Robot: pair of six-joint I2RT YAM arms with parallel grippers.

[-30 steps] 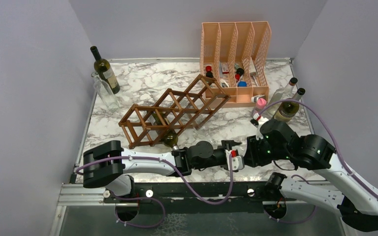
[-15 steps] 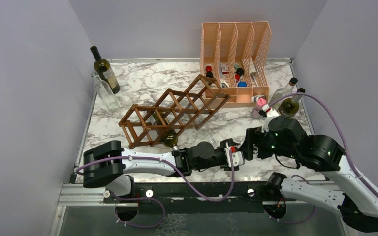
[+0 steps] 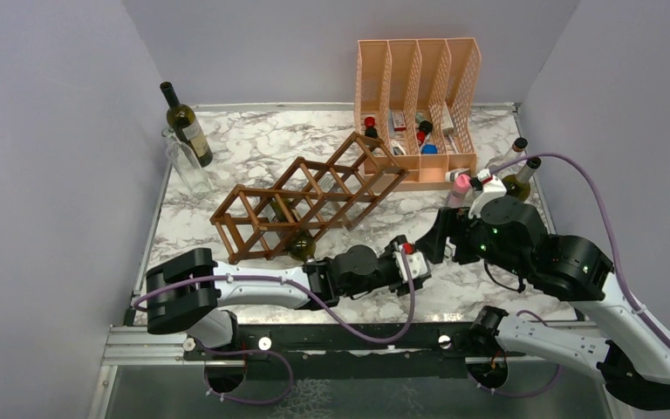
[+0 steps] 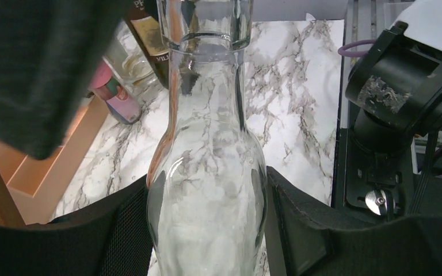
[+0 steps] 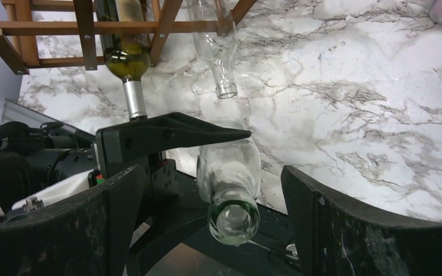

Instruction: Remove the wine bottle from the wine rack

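My left gripper (image 4: 207,230) is shut on a clear glass wine bottle (image 4: 207,190), its black fingers (image 4: 322,230) pressing both sides of the body. The bottle's neck points toward my right gripper (image 5: 213,172), whose jaws stand open on either side of the bottle's mouth (image 5: 233,221) without touching it. In the top view the left gripper (image 3: 407,262) and right gripper (image 3: 438,240) face each other in front of the wine rack (image 3: 310,205). The rack (image 5: 86,26) holds a green bottle (image 5: 128,57) and another clear bottle (image 5: 216,52).
A peach mesh file organiser (image 3: 419,96) with small items stands at the back. A dark bottle (image 3: 188,122) and a clear one (image 3: 185,166) lean at the back left. Two more bottles (image 3: 515,183) and a pink item (image 3: 462,183) sit by the right wall.
My right gripper has opened, let go of the clear bottle's neck and moved up and toward the back. The left gripper keeps its hold and has shifted slightly.
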